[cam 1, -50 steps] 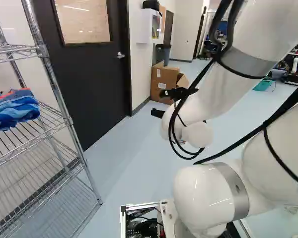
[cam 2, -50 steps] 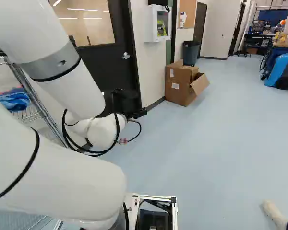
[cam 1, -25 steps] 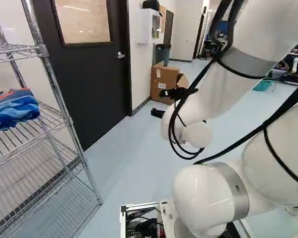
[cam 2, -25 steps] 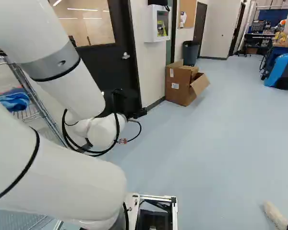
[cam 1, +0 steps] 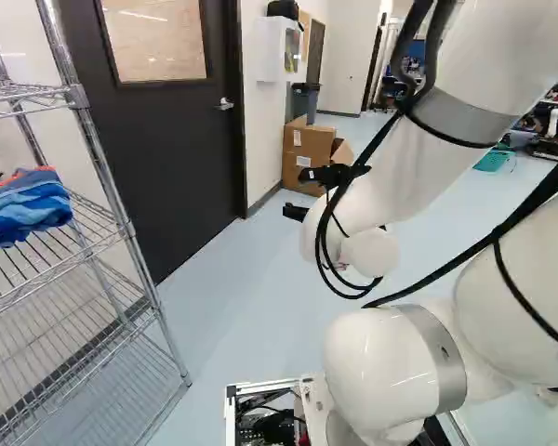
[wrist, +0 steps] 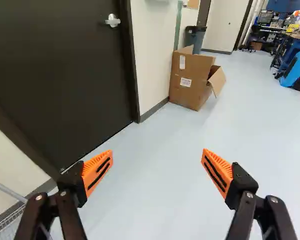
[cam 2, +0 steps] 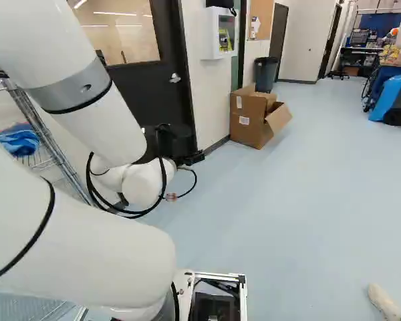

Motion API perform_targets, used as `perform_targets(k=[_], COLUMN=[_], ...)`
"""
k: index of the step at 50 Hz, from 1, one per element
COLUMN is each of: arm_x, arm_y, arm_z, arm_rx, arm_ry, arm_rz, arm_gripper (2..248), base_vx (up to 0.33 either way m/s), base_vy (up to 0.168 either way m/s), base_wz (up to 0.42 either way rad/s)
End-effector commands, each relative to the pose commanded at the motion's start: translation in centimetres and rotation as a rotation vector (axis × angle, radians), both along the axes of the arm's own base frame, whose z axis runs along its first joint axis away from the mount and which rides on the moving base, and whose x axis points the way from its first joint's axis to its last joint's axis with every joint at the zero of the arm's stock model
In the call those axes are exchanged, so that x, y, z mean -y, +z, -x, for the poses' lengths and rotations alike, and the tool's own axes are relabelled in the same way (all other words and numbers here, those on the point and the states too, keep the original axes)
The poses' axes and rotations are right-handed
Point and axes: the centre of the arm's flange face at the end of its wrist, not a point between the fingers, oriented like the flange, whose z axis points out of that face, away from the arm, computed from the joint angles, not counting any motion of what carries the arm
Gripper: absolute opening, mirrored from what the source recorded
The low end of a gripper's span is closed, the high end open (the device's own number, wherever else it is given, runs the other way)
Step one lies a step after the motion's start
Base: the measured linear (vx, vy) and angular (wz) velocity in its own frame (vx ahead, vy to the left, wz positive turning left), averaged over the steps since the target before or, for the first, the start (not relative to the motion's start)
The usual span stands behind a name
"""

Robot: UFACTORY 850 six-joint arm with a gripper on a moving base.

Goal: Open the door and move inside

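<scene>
The black door (cam 1: 172,158), with a window (cam 1: 153,42) in its upper part, stands closed in its dark frame (wrist: 131,70) at the left of the left base view. The silver lever handle (wrist: 113,21) lies ahead of the claw (cam 1: 300,193), well apart from it. In the wrist view, the orange-padded fingers of the claw (wrist: 157,167) are spread wide, with pale blue floor (wrist: 160,135) between them. An open brown cardboard box (wrist: 190,82) sits beside the white wall (wrist: 152,60). A chrome wire rack (cam 1: 125,223) carries blue cloth (cam 1: 23,209).
</scene>
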Motion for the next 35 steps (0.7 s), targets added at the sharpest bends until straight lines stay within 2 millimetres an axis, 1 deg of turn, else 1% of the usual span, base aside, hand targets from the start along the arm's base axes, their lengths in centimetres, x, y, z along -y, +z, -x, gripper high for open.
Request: perform_targets(k=[17,35], arm_x=[0.00,0.00], arm_y=[0.00,0.00], arm_z=[0.00,0.00], arm_rx=[0.000,0.000], arm_ry=[0.000,0.000], arm_rz=[0.000,0.000], arm_gripper=[247,247], base_vx=[0.124,0.193], base_vy=[-0.053,-0.089], base_wz=[-0.003,0.001])
